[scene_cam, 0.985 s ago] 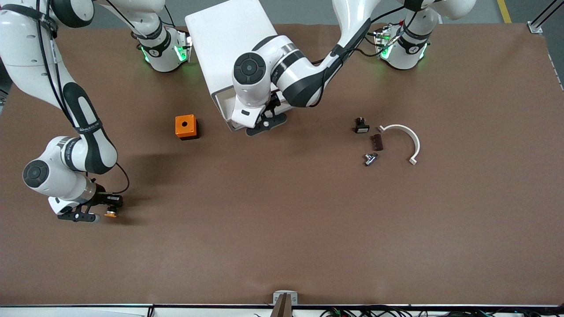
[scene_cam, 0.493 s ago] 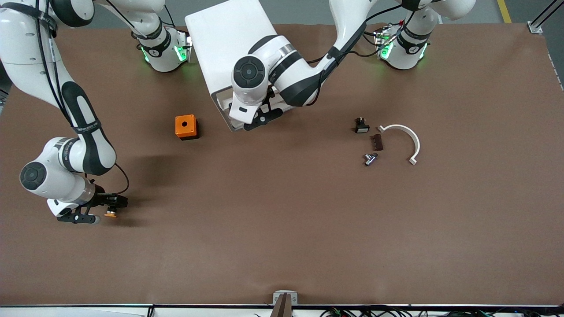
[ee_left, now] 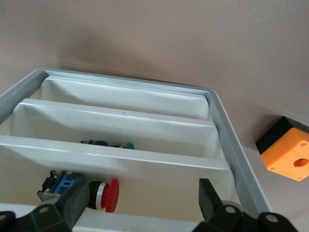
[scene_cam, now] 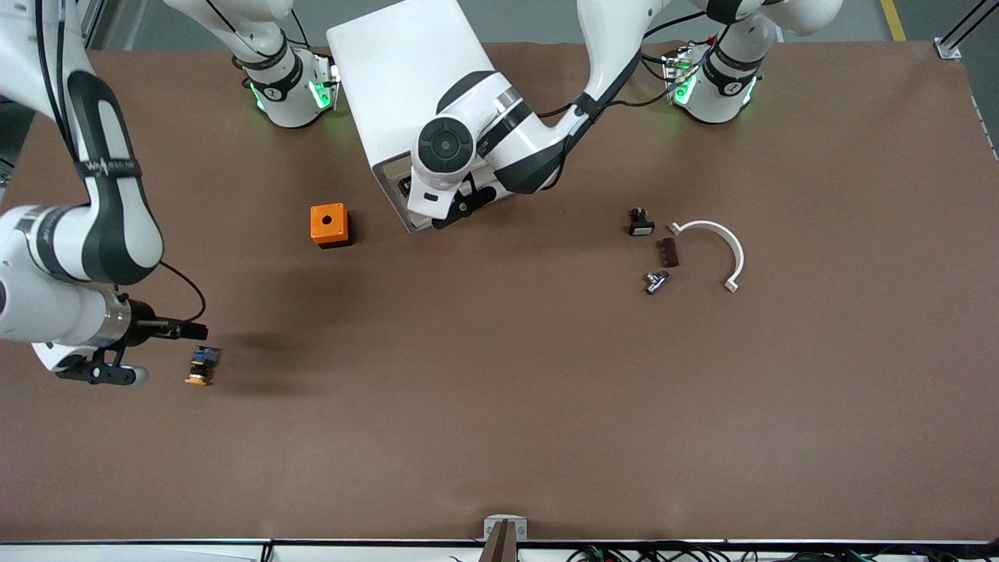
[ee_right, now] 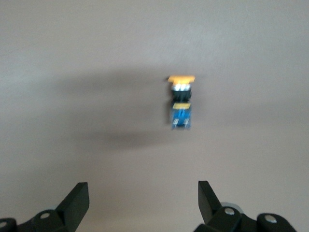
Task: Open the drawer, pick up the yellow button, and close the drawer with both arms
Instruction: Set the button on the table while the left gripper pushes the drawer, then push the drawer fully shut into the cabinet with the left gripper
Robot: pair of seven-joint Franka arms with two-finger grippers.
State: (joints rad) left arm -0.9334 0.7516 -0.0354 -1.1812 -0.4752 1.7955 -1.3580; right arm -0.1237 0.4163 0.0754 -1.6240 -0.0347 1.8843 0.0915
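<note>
The button [scene_cam: 201, 366] lies on the worktop [scene_cam: 499, 406] toward the right arm's end, free of the released right hand [ee_right: 140, 200] now raised well above the table. The left hand [ee_left: 142, 200], fingers spread and empty, hovers at the drawer [ee_left: 120, 159]; pushing off-centre might jam it. The drawer's front is hidden.

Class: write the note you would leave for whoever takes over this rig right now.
Right gripper: open, empty, raised well above the button, which lies on the table at the right arm's end.
Left gripper: open, empty, at the front of the cabinet, at the drawer.
Done: drawer opened, button taken out and set down.
Left: finish closing the drawer.
</note>
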